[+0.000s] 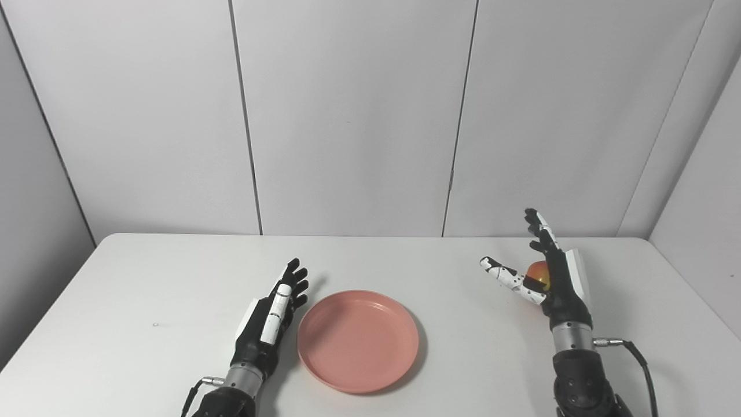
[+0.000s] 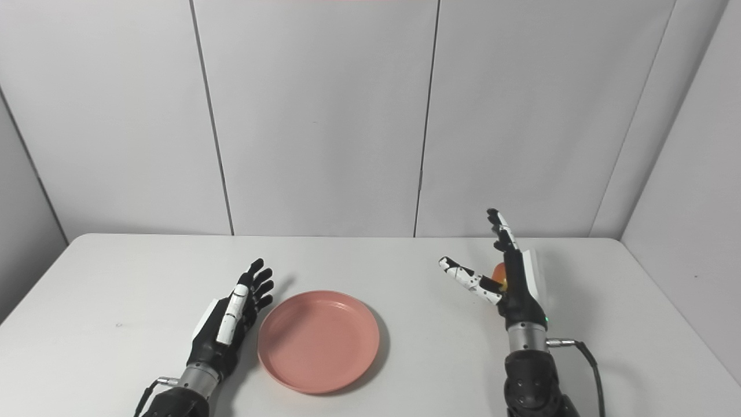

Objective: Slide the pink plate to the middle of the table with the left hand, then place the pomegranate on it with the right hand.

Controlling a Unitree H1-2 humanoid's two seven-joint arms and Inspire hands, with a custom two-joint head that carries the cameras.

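On the table (image 1: pixel 145 278) the pink plate (image 1: pixel 358 340) sits near the middle, our open left hand (image 1: pixel 277 310) just beside its left rim. Our right hand (image 1: pixel 550 278), fingers spread and holding nothing, stands at the pomegranate (image 1: pixel 538 273); we should wrap around it fully before lifting.

Bare table (image 1: pixel 451 272) lies open between the plate (image 1: pixel 358 340) and the right hand (image 1: pixel 553 284). The left hand (image 1: pixel 272 315) stands just beside the plate's left rim. The wall (image 1: pixel 353 116) closes the far side
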